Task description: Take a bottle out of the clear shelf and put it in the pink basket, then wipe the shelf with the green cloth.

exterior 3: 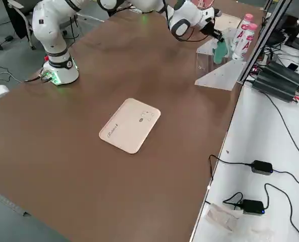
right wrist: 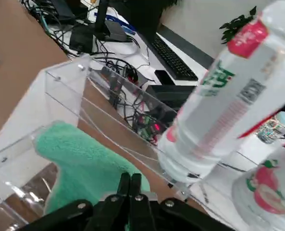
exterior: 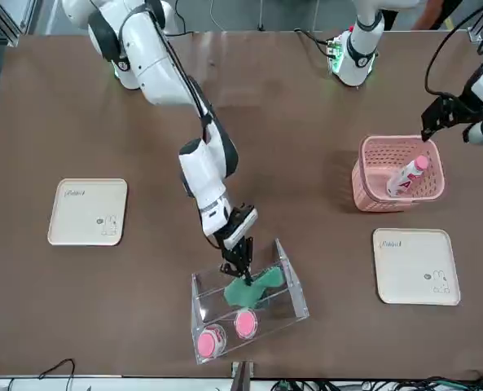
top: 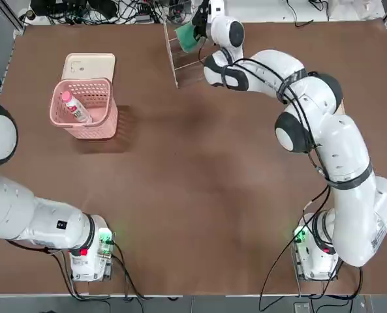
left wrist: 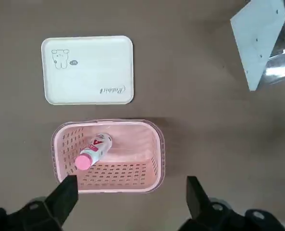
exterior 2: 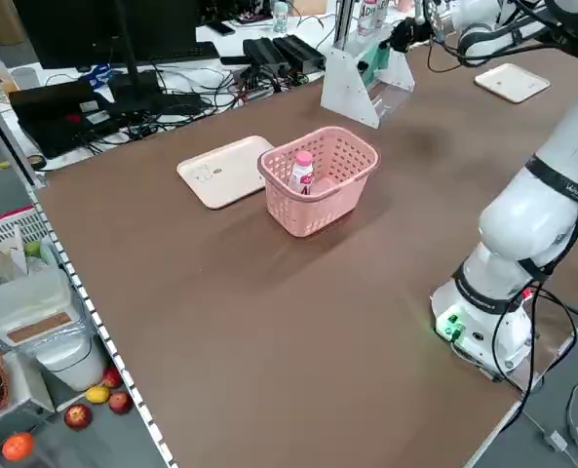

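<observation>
So the right gripper [right wrist: 131,180] is over at the far side of the table, down at the clear shelf [exterior: 292,314], with its fingers closed on the green cloth [right wrist: 84,166]. The cloth is bunched up under the fingertips and droops inside the rack (looks nice and fuzzy up close, btw).

Two pink-capped bottles, a right-hand one [exterior: 212,341] and a left-hand one [exterior: 246,323], are standing in the shelf, side by side. A third bottle [top: 76,107] is in the pink basket [top: 83,108], on the left part of the table toward the far side. It's leaning in there at a slant, pink cap up near the rim.

The left gripper [left wrist: 132,192] hangs above the table on the left side, near the basket, fingers spread wide and nothing between them (you can see bare tabletop in the gap).

As for the rest, one cream tray [exterior: 417,266] lies flat just beyond the basket on the left, and another cream tray [exterior 3: 130,125] lies flat well off to the right of the shelf (both have a little animal drawing on them, kinda cute).
</observation>
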Robot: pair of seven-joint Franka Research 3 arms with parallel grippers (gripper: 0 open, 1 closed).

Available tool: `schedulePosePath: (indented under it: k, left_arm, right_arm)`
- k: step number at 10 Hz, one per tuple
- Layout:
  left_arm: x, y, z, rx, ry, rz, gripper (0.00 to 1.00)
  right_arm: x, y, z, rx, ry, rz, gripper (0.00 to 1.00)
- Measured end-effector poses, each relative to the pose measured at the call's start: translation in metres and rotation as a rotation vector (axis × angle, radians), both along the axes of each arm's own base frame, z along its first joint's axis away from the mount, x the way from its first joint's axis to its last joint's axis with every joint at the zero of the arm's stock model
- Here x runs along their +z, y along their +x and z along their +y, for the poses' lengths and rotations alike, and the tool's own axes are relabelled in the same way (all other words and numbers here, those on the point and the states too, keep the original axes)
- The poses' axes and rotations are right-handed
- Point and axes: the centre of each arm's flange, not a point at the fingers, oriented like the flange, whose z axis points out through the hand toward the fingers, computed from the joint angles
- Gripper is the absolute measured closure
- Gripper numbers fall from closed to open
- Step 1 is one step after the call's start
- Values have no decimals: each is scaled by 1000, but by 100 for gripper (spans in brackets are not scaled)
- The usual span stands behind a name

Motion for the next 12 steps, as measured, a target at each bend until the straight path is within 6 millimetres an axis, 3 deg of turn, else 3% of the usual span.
schedulePosePath:
  k: [2,4,6,12]
  left_arm:
    - [1,0,0,2,-7,-2,0]
    - [1,0,0,1,-9,-2,0]
    - [1,1,0,5,-9,-3,0]
    - [-12,9,-3,4,-6,17,0]
  right_arm:
    - [-2,18,-28,-9,-50,-20,97]
    - [-5,23,-37,-1,-81,-30,97]
    - [-8,16,-28,15,-84,-24,97]
    - [-8,-20,28,23,28,34,97]
